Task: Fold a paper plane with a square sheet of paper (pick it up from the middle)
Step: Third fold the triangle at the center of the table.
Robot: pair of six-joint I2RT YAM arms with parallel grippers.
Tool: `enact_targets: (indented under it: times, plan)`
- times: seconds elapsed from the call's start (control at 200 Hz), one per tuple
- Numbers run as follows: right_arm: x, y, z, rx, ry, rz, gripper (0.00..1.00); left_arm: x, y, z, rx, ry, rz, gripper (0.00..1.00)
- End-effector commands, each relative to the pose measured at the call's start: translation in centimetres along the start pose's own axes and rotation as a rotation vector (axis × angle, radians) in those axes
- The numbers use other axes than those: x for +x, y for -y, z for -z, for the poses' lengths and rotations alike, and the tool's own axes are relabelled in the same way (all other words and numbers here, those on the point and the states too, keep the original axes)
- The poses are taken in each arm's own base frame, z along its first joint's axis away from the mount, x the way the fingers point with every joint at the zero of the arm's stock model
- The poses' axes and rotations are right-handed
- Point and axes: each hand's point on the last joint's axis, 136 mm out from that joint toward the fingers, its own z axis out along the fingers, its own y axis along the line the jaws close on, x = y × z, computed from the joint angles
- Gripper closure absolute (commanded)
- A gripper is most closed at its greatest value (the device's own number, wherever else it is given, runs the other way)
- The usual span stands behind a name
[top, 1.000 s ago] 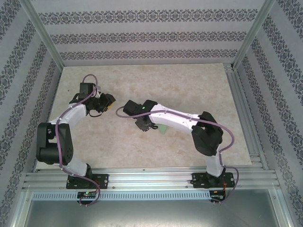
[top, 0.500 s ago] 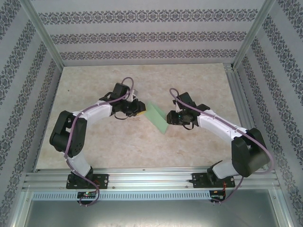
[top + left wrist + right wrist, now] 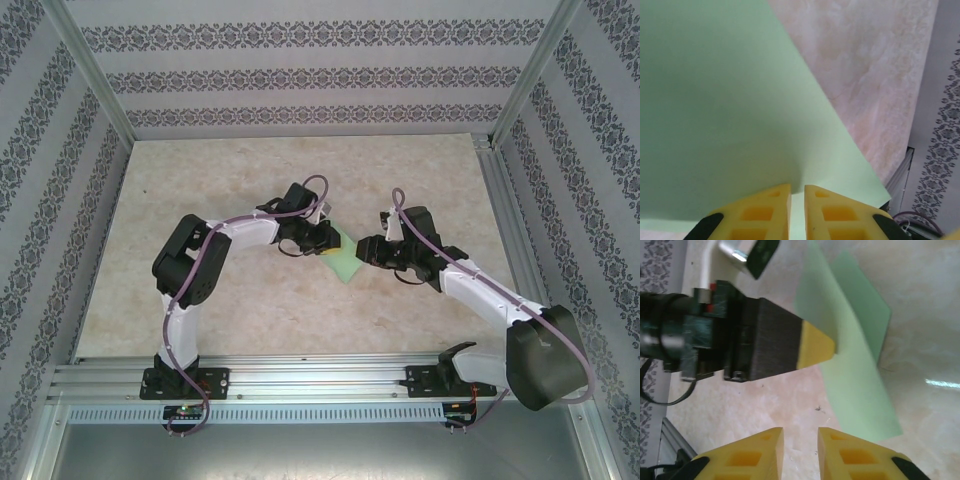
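Note:
The light-green sheet of paper [image 3: 347, 263] lies folded at the table's centre between both grippers. My left gripper [image 3: 327, 243] comes in from the left, its yellow fingers nearly together on the sheet's edge. In the left wrist view the paper [image 3: 740, 100] rises wide in front of the left gripper [image 3: 797, 192], with green showing in the narrow gap. In the right wrist view a flap of the paper [image 3: 860, 390] stands up at the left gripper's fingertip [image 3: 815, 346]. My right gripper [image 3: 800, 435] is open and empty over bare table, just right of the sheet [image 3: 366, 250].
The beige marbled table [image 3: 250, 300] is ringed by patterned walls and an aluminium frame post [image 3: 505, 230] on the right. The right arm's elbow [image 3: 540, 355] sits near the front right rail.
The right arm has withdrawn from over the paper to its right side. The left arm has swung from the far left across to the sheet, and its fingers are now on the sheet's edge.

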Motion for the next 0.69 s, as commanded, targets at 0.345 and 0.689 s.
enact_targets:
  times: [0.345,0.689]
  plan:
    - [2.1,-1.1,-7.5,-0.141,-0.169,-0.081,0.88,0.3,-2.5,-1.0,-0.1,-0.016,-0.013,0.83]
    - [3.4,1.4,-10.5,-0.089,-0.241,-0.142,0.89,0.5,-2.6,-1.0,-0.104,-0.026,-0.022,0.83]
